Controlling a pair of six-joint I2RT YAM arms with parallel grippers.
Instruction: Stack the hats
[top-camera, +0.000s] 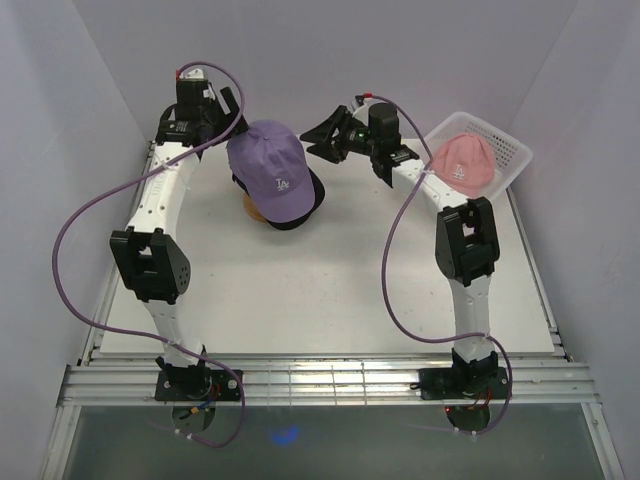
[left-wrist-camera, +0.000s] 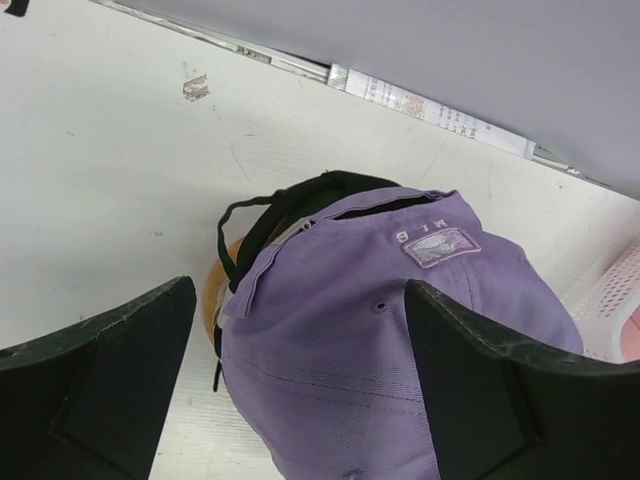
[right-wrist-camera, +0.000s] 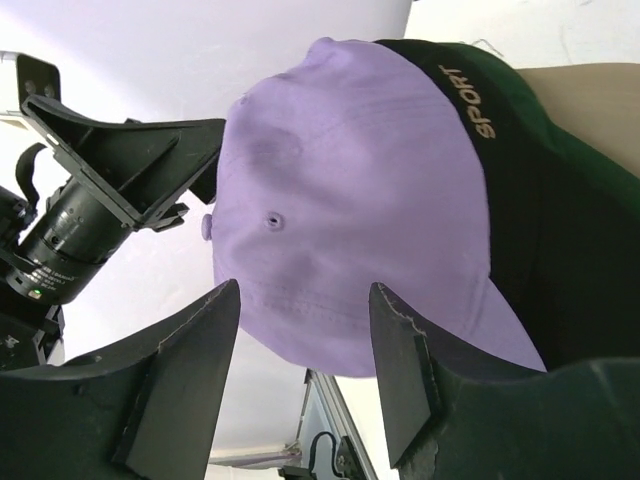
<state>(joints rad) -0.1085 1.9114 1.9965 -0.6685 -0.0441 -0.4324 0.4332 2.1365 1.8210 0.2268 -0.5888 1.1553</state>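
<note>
A lavender cap (top-camera: 272, 165) with a white logo tops black and dark green caps (top-camera: 310, 195) on a wooden stand (top-camera: 255, 210) at the table (top-camera: 330, 290)'s far side; my left gripper (left-wrist-camera: 300, 300) and right gripper (right-wrist-camera: 303, 295) flank it, jaws spread, holding nothing

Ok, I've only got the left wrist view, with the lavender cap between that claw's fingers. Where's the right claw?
Observer: The right claw is open at the right side of the lavender cap.
Operator: Any caps not stacked yet?
Observer: A pink cap lies in the white basket at the far right.
Operator: And what's the black thing under the lavender one?
Observer: A dark cap lettered SPORT, sitting on a wooden stand.
</note>
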